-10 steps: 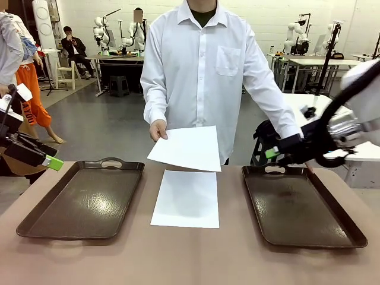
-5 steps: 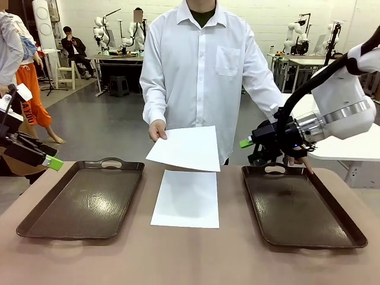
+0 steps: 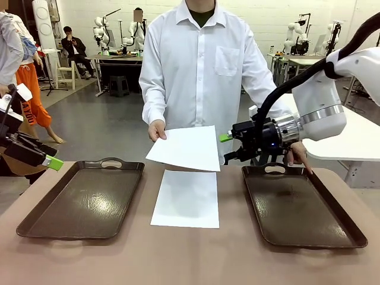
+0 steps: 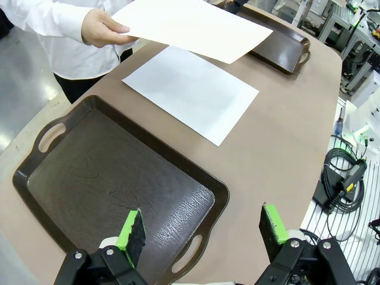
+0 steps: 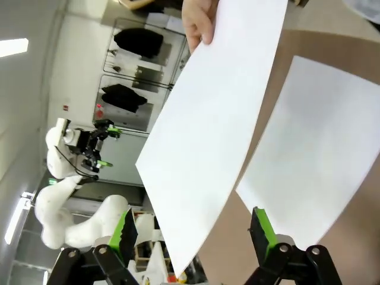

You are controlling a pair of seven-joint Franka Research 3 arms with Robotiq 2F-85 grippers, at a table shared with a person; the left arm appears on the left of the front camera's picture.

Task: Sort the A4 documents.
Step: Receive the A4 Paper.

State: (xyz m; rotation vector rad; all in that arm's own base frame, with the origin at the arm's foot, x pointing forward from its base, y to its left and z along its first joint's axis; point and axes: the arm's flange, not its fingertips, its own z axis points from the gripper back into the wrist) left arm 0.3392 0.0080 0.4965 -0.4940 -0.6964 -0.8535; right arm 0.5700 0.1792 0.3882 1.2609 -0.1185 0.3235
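Our right gripper (image 3: 226, 148), jaws spread, hung just beside the held sheet (image 3: 185, 147) — a person's hand (image 3: 157, 129) offered it, a second sheet (image 3: 186, 199) lying below. We judged it best to straddle its edge squarely and pinch gently — thin paper buckles. Well apart sat our left gripper (image 4: 202, 226), also spread.

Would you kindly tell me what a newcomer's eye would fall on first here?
A thin white rectangular paper sheet, held up by the person's hand over the far middle of the tan table, with the open right end effector beside its right edge. A second white paper sheet lies flat between two dark brown handled trays.
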